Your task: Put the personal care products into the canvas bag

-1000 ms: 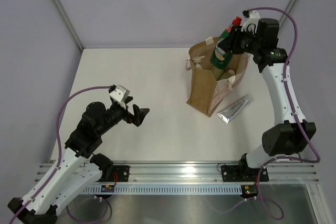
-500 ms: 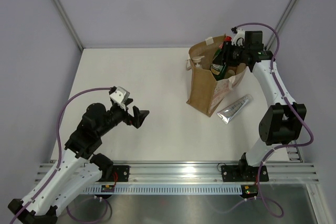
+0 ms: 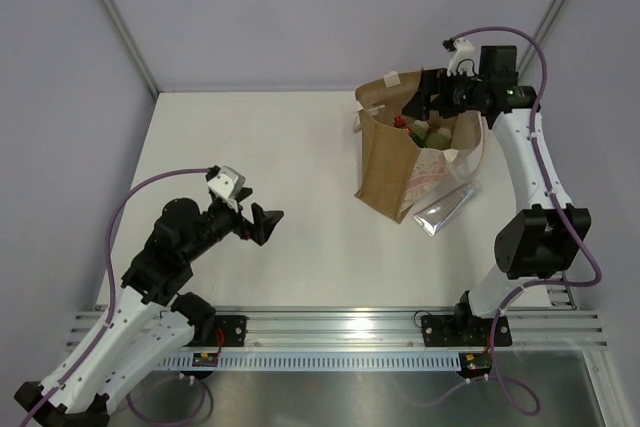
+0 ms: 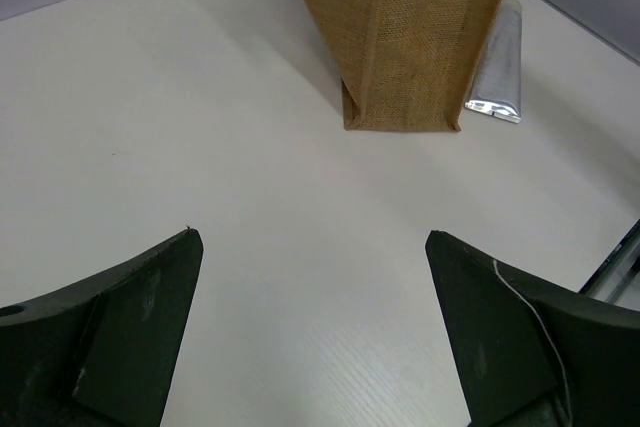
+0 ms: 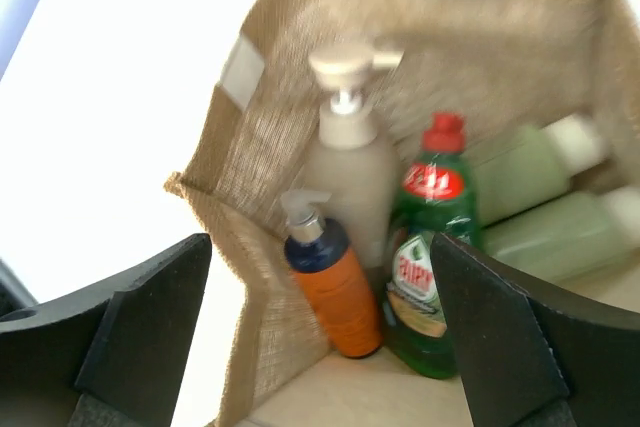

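Both jaws released; I'd lift the right straight up off the bag (image 3: 385,172), then grab the tube (image 3: 441,214) low.

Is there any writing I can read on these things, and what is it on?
"Fairy": on the label of the green bottle inside the bag.
Print on the bag's pale side: too small to read.
No readable text on the orange bottle or the silver tube.
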